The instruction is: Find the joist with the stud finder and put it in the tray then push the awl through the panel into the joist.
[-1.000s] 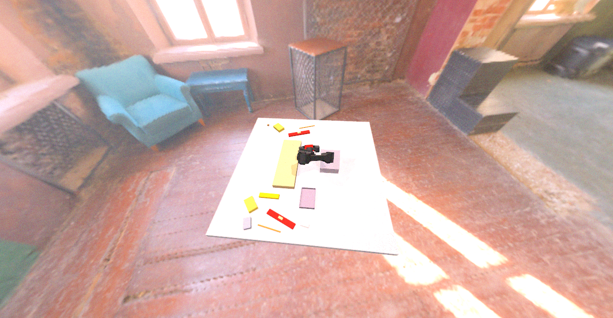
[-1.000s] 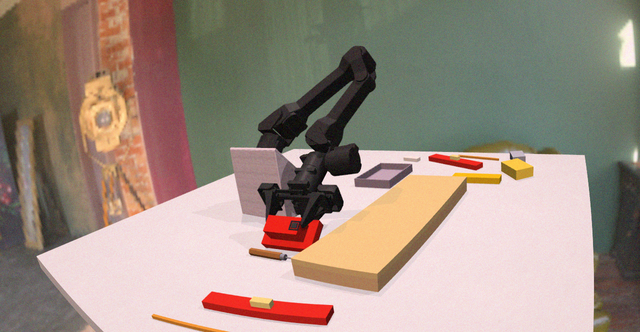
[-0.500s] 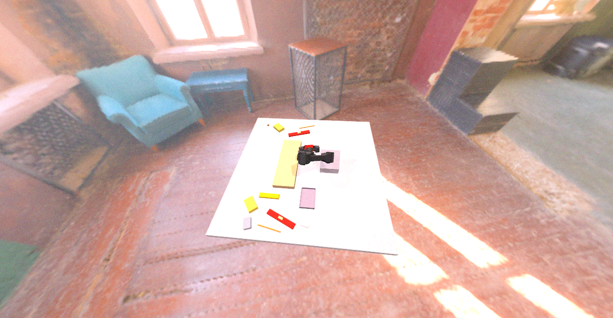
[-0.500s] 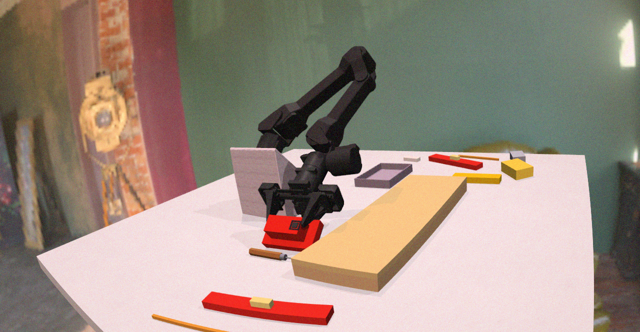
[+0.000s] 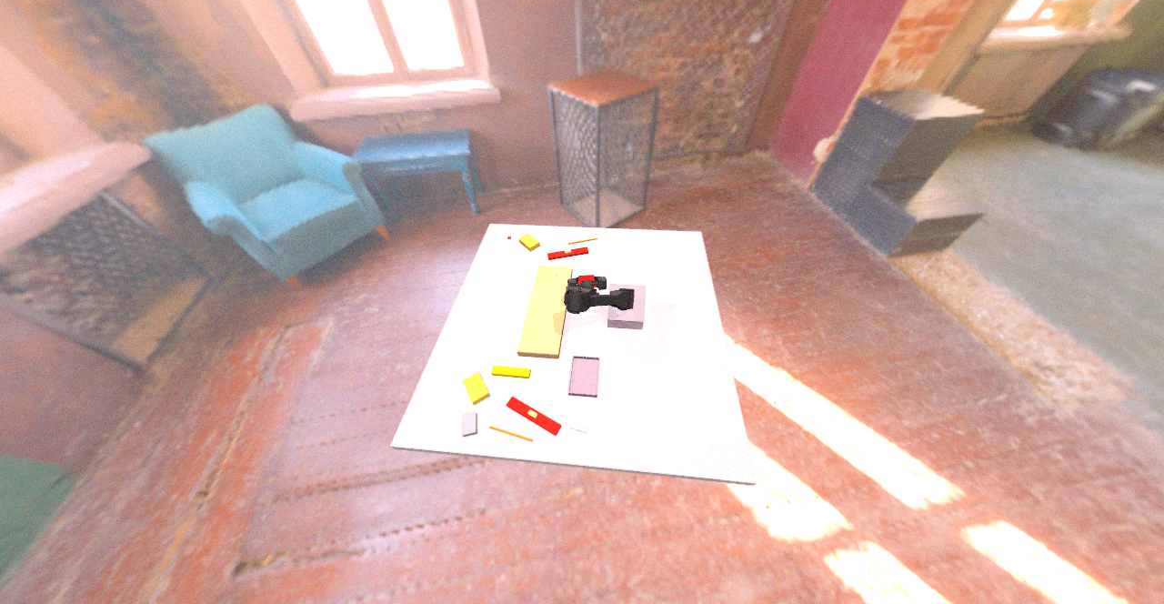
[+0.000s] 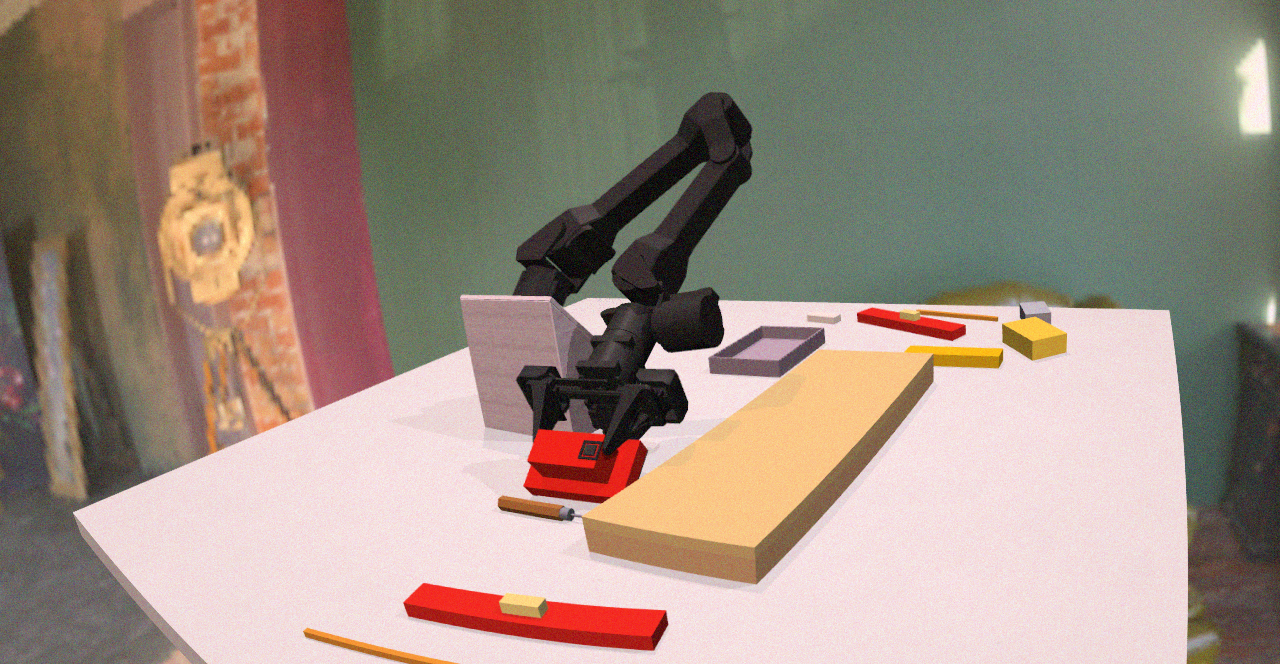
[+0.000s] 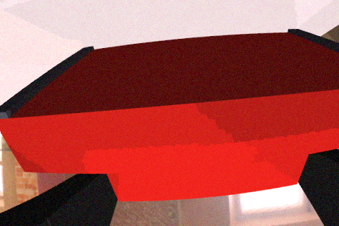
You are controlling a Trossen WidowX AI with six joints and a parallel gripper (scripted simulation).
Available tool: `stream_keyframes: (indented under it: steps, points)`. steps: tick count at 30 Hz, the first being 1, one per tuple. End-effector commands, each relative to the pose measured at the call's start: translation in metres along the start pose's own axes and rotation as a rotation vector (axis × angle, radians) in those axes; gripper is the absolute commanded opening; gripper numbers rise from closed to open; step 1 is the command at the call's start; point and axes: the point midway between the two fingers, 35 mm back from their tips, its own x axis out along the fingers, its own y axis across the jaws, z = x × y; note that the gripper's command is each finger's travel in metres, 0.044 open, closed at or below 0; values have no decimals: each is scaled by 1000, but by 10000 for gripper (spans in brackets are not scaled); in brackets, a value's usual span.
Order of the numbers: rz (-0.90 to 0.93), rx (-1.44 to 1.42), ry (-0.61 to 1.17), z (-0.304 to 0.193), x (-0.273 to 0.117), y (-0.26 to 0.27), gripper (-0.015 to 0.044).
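The floor panel [image 5: 539, 315] [image 6: 760, 445] is a long tan board lying flat; no hole shows in it. My gripper [image 6: 573, 443] [image 7: 205, 157] is shut on the red stud finder [image 5: 586, 279] [image 6: 572, 484] [image 7: 198, 74], with one finger on each side of its narrower upper part. It is tilted, low over the table beside the panel's near end in the exterior view; its small square display looks dark. The awl [image 6: 532, 506] lies just in front of it, its tip toward the panel's near corner. The tray [image 5: 583, 394] [image 6: 747, 366] is empty. The joist is hidden.
A pale block [image 5: 626, 324] [image 6: 505, 364] stands beside the arm. One red level [image 5: 567, 253] [image 6: 537, 624] and a pencil [image 5: 582, 240] [image 6: 366, 646] lie past one panel end. Another red level [image 5: 520, 408] [image 6: 911, 324] and yellow blocks [image 5: 476, 387] [image 6: 1033, 338] lie beyond the other.
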Motion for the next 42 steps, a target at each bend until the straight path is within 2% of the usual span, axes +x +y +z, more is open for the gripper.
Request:
stream_keyframes:
  steps: [1, 25, 28, 42]
  points:
    - [-2, -6, -20, 4, 0, 0, 379]
    - [0, 0, 0, 0, 0, 0, 379]
    - [0, 0, 1, 0, 0, 0, 440]
    - [0, 0, 1, 0, -1, 0, 440]
